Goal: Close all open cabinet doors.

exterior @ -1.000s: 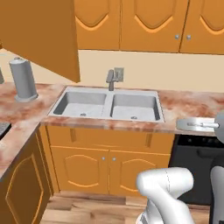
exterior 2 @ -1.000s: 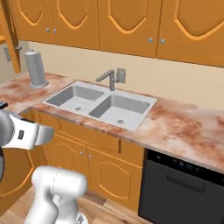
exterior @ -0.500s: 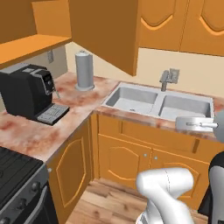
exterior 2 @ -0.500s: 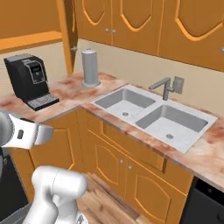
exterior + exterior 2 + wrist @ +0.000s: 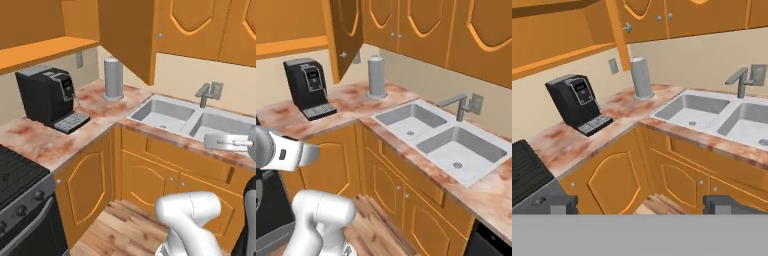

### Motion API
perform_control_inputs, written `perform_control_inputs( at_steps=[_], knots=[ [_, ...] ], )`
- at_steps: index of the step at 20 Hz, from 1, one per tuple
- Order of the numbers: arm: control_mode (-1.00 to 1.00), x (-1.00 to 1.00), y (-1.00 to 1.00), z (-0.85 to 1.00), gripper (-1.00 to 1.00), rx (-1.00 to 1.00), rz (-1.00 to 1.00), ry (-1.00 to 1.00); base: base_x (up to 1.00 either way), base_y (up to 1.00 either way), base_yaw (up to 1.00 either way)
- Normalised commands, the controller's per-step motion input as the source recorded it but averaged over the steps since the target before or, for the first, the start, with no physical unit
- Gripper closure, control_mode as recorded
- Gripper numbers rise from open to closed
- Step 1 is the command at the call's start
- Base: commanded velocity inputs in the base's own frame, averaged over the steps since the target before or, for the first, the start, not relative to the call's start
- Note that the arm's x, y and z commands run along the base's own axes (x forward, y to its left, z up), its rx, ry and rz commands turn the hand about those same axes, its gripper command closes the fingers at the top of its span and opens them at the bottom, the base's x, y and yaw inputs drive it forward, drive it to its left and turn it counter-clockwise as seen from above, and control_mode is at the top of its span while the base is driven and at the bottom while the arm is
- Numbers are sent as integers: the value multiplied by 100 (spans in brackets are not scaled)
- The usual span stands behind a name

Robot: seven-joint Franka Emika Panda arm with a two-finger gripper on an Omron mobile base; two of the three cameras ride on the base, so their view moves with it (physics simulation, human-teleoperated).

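Observation:
One tall orange-brown cabinet door stands swung out from the wall cabinets over the counter corner, its silver knob near the lower edge. The same open door shows its arched panel in the right base view, and the hand view meets this open door nearly edge-on. To its left an open cabinet shelf is exposed. To its right the other cabinet doors lie flat and closed. My gripper is open and holds nothing, well short of the cabinets and below them.
A black coffee machine and a grey cylinder stand on the marbled L-shaped counter. A double sink with a faucet lies to the right. A black stove sits at the lower left. Base cabinets front a wooden floor.
The whole picture has slid right as the base turned left: the coffee machine, the stove and the open shelf came into view. The gripper stays open.

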Motion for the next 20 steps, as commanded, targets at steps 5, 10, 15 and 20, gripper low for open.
perform_control_inputs(
  at_steps=[5, 10, 15, 20],
  knots=[
    [100, 0, 0, 0, -100, 0, 0, 0, 32, -28, 40],
    [100, 0, 0, 0, -100, 0, 0, 0, 13, -24, 42],
    [100, 0, 0, 0, -100, 0, 0, 0, -27, -44, 36],
    [100, 0, 0, 0, -100, 0, 0, 0, 0, -27, 33]
  ],
)
